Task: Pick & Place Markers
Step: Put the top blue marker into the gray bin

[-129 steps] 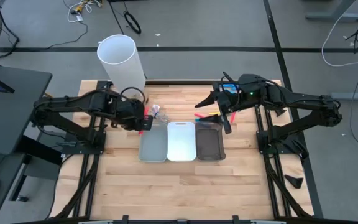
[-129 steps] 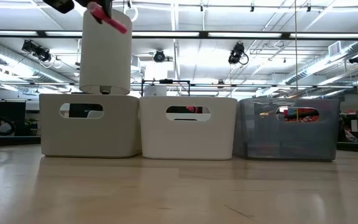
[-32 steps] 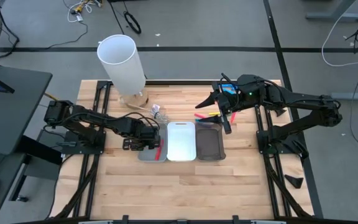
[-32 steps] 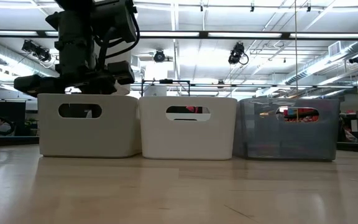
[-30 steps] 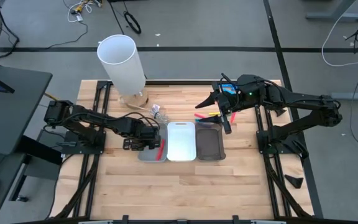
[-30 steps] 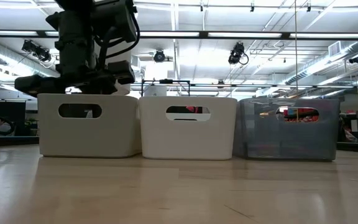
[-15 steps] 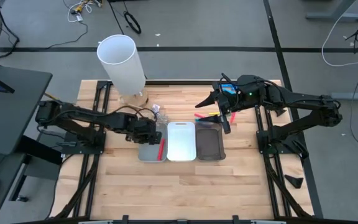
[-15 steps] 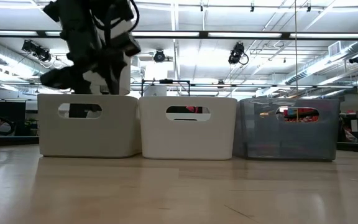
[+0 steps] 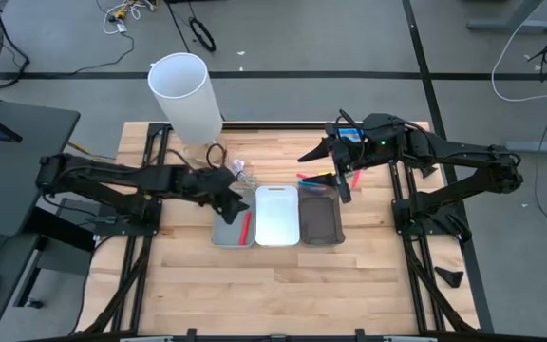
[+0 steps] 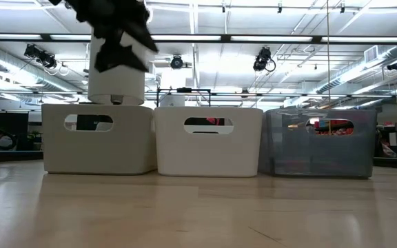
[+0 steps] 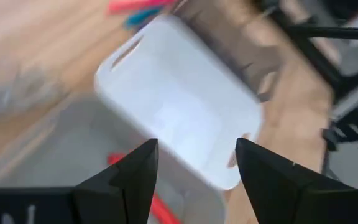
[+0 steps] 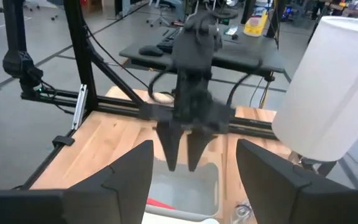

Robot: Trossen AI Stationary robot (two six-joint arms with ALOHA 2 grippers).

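The left gripper [image 9: 228,201] is lifting away from the grey tray [image 9: 224,234], empty and open, leaving a red marker [image 9: 245,227] lying in it that it was carrying earlier.

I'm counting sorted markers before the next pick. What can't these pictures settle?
- Grey tray, low view: its wall hides the red marker inside.
- Dark tray, high view: contents too dark to tell.
- Loose markers, high view: right gripper covers some.
- Left wrist view: motion blur.
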